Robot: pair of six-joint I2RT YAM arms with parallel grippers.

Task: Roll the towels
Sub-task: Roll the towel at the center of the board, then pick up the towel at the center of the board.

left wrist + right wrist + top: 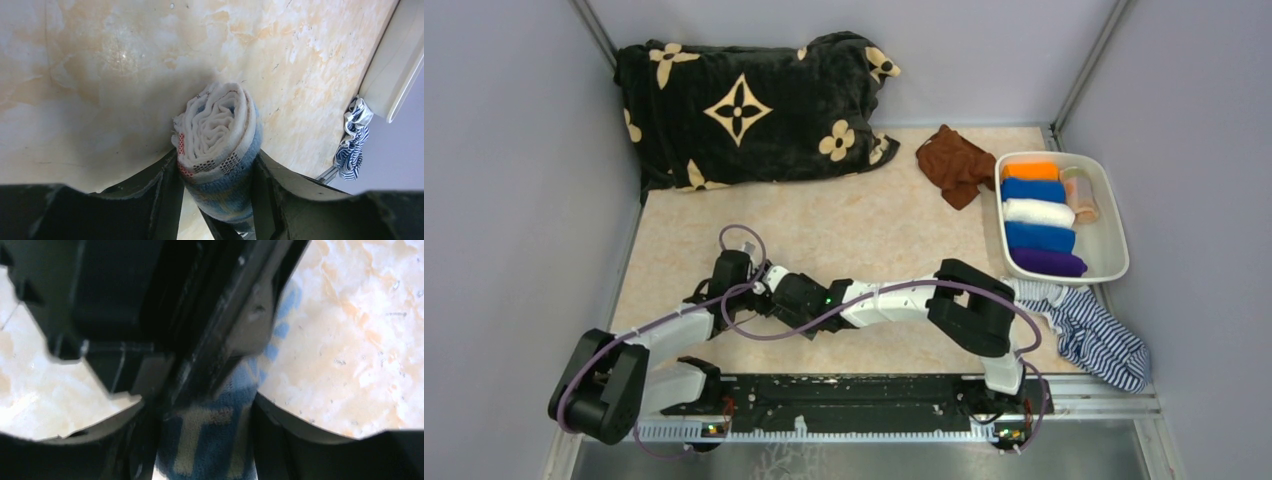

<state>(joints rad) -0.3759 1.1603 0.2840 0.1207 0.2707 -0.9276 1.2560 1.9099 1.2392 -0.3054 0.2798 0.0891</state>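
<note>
Grey walls close in a beige marbled tabletop [844, 220]. Near its front middle both arms meet over one rolled pale blue-and-white printed towel with small red marks [217, 130]. The left gripper [215, 170] is clamped on this roll: its two black fingers press the sides, and the spiralled end faces the wrist camera. The right gripper [205, 440] has the same blue-and-cream cloth filling the gap between its fingers, with the left gripper's black body close in front. That view is blurred, so I cannot tell whether these fingers squeeze the cloth or only flank it.

At the far right lies a white oblong plastic tray [1104, 250] holding plain rolls in a row: orange [1030, 171], blue [1032, 190], white [1038, 212], blue [1039, 237], purple [1048, 263]. A peach printed roll [1080, 195] sits beside them. A crumpled plain brown towel [954, 165] lies just left of the tray. A big black blanket with beige flowers [744, 110] fills the far left corner. A navy-and-white striped cloth [1094, 335] sprawls at the right front edge.
</note>
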